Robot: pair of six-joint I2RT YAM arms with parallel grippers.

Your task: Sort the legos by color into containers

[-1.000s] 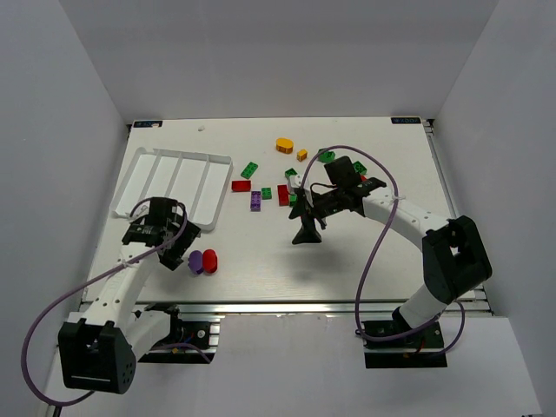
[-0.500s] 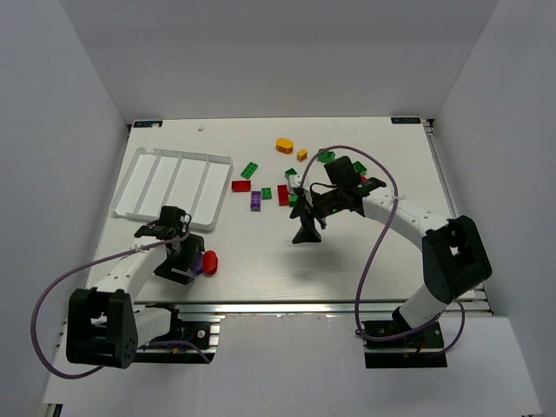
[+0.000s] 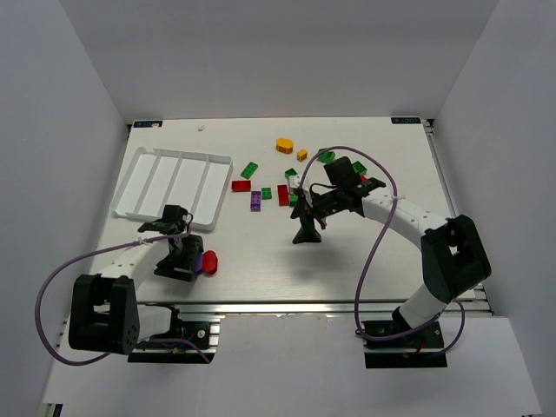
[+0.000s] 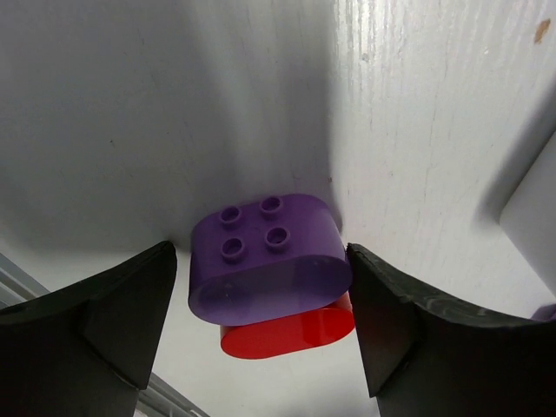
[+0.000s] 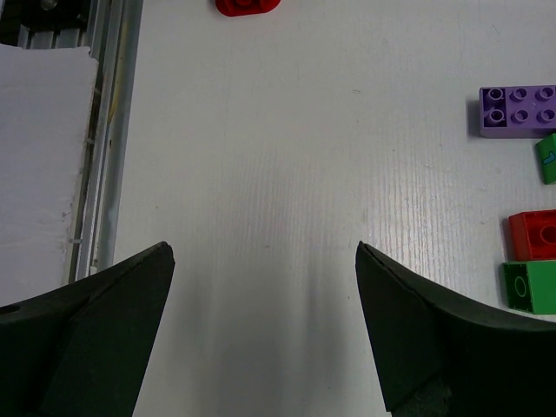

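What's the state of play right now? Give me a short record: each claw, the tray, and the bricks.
left claw: open, low at the near left of the table, one finger on each side of the purple brick
purple brick: rounded, studs facing sideways, on the table, not lifted
red brick: rounded, right beside the purple one
right claw: open, nothing between its fingers, above bare table
tray: far left, no bricks visible in any compartment
loose bricks: green, red, purple and orange, scattered mid-table
sorted: none yet
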